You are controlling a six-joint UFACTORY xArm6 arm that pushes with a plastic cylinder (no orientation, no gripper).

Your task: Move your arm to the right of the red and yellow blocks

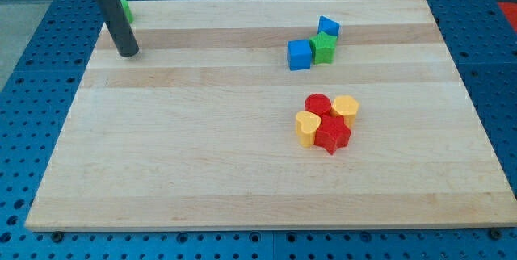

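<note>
Red and yellow blocks [327, 121] clustered — my tip [128, 52] well apart, upper left

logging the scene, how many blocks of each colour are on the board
red: 2, a cylinder and a star
yellow: 2, a heart and one
blue: 2, and
green: 2, and behind my tip
total: 8

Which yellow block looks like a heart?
The yellow heart block, on the view's left side of the red and yellow cluster. The other yellow block, at the cluster's upper right, has no heart notch; its exact shape is unclear.
</note>
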